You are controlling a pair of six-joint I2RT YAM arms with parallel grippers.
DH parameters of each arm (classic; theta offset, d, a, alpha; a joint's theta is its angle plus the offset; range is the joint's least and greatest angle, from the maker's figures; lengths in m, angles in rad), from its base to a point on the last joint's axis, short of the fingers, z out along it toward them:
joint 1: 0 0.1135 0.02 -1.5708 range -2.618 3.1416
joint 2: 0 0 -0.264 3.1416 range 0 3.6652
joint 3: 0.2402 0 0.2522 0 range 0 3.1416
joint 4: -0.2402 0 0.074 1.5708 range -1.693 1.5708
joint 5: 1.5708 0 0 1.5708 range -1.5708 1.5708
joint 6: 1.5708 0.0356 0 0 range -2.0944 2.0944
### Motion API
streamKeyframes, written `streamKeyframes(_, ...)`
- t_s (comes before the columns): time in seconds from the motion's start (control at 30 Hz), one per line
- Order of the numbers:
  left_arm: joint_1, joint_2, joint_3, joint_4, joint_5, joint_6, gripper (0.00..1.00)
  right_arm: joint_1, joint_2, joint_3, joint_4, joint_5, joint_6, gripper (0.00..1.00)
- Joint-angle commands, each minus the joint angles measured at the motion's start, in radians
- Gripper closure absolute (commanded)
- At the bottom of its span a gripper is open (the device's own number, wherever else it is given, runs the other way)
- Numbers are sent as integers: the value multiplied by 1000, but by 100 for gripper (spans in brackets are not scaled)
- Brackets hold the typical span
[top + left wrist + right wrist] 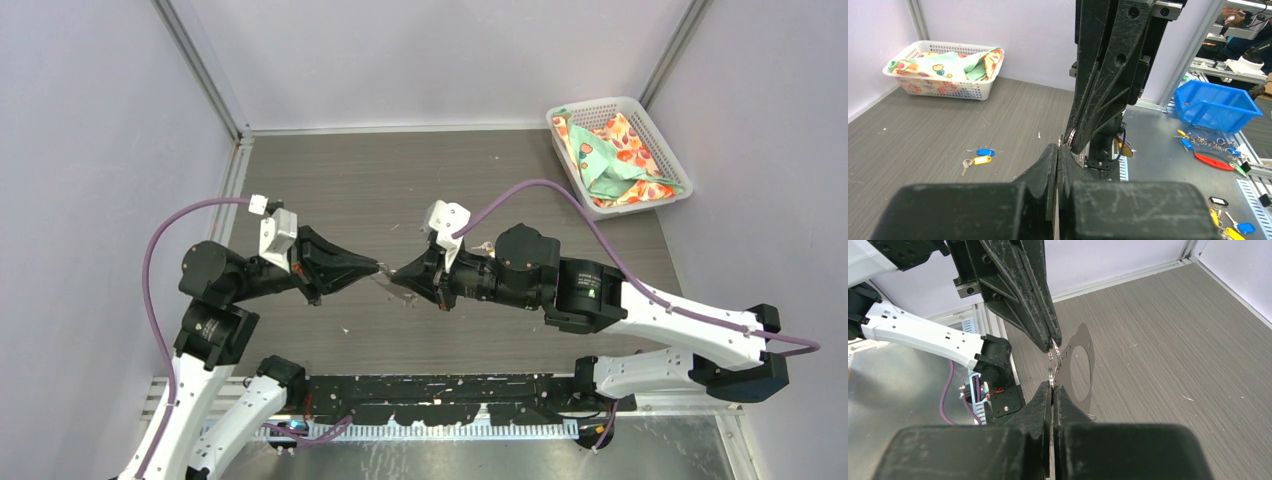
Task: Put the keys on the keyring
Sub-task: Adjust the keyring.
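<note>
Below, keys on grey woodgrain tabletop, lilac walls.

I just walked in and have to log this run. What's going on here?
Two robot arms meet tip to tip above the middle of the table. The left gripper and the right gripper are both shut, each pinching a small metal piece between them, apparently the fitting of the keyring. The keys, one yellow-headed and one blue-headed, lie untouched on the table, so neither is on the ring yet.
</note>
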Motion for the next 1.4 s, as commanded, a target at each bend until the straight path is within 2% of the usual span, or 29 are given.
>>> streamKeyframes(0.0, 3, 6, -8, 103, 25, -28, 100, -5, 26, 60, 15, -50, -24, 99)
streamKeyframes(0.33, 2, 10, -31, 169, 83, -41, 100, -4, 62, 71, 75, -50, -34, 99)
streamKeyframes(0.57, 3, -6, -32, 170, 55, -39, 100, -4, 44, 66, 74, -51, -16, 94)
streamKeyframes(0.63, 3, -9, -25, 171, 31, -36, 100, -4, 24, 51, 69, -50, -6, 91)
streamKeyframes(0.77, 3, -10, -12, 166, -14, -28, 100, -5, -28, 17, 61, -50, 23, 75)
streamKeyframes(0.93, 1, -7, -7, 157, 14, -29, 100, -6, -86, 20, 25, -89, 43, 62)
streamKeyframes(1.07, 2, -7, -6, 157, 32, -38, 100, -5, -87, 45, 4, -90, 38, 59)
streamKeyframes(1.23, 3, -6, -1, 171, 83, -45, 100, -22, -50, 55, -1, -19, 9, 58)
streamKeyframes(1.37, 2, 0, 0, 193, 200, -44, 100, -34, -26, 50, 41, -125, -11, 56)
